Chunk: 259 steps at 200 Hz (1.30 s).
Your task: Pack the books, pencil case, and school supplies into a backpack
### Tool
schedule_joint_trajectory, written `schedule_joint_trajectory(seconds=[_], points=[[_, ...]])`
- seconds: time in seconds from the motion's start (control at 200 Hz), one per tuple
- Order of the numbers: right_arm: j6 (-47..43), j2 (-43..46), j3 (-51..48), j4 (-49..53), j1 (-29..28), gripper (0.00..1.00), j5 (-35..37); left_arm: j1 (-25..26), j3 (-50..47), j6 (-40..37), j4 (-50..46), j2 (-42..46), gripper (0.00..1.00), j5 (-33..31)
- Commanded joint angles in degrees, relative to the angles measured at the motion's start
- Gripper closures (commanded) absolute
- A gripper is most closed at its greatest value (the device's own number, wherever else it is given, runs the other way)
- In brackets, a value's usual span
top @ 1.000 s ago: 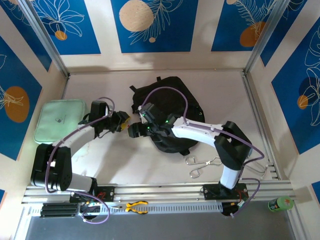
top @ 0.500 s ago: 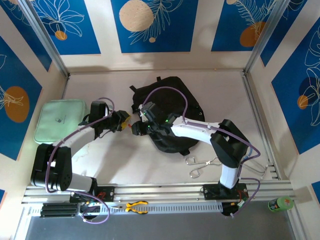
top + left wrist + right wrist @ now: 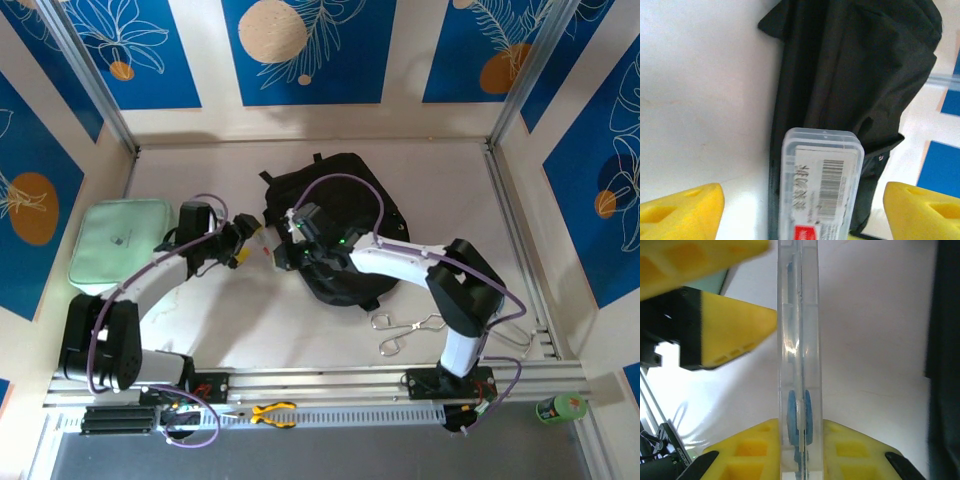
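The black backpack (image 3: 345,215) lies at the table's middle, and its dark fabric (image 3: 850,65) runs along the far side of the left wrist view. A clear plastic supplies case (image 3: 799,340) with a barcode label (image 3: 821,185) hangs just left of the backpack. My right gripper (image 3: 800,440) is shut on the case's thin edges, blue items showing inside. My left gripper (image 3: 802,205) is open, its yellow fingers (image 3: 685,210) wide on either side of the case without touching it. From above, the left gripper (image 3: 247,243) faces the right gripper (image 3: 282,255). The books are out of view.
A mint-green pouch (image 3: 118,240) lies at the left by the wall. Metal scissors (image 3: 405,330) rest near the right arm's base. Orange pliers (image 3: 272,412) sit on the front rail, and a green bottle (image 3: 560,407) stands outside the frame at the lower right.
My right gripper has drawn back to the right, toward the backpack, with the clear case in it. The left gripper has stayed nearly in place.
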State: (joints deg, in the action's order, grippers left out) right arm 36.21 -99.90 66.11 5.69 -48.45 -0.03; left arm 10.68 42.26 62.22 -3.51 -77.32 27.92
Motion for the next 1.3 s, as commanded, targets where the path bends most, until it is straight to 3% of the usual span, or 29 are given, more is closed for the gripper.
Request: schedule_joint_trajectory(seconds=[0.0,0.265,0.57,0.835,1.145,1.29], points=[[-1.01,7.35,-3.12,-0.33,2.26,0.87,0.65,0.24,4.01,-7.30,-4.39,1.99,0.15,-2.93],[6.17,17.82,-7.97,1.45,12.31,0.88,-3.31,3.86,13.29,-14.68,-7.29,-6.43,0.22,-4.07],[15.51,12.27,-1.97,13.66,24.78,0.93,-13.42,15.00,31.77,-26.96,-17.78,-20.60,0.44,-10.57],[16.39,13.52,-2.26,17.06,28.67,0.94,-14.16,21.10,45.20,-38.98,-25.36,-31.76,0.50,-7.58],[16.46,17.84,-4.75,18.70,30.84,0.93,-14.97,22.47,53.10,-42.53,-29.64,-39.64,0.48,-8.48],[16.09,17.72,-4.63,18.85,31.25,0.93,-17.19,23.35,51.93,-42.79,-28.94,-38.66,0.66,-5.43]])
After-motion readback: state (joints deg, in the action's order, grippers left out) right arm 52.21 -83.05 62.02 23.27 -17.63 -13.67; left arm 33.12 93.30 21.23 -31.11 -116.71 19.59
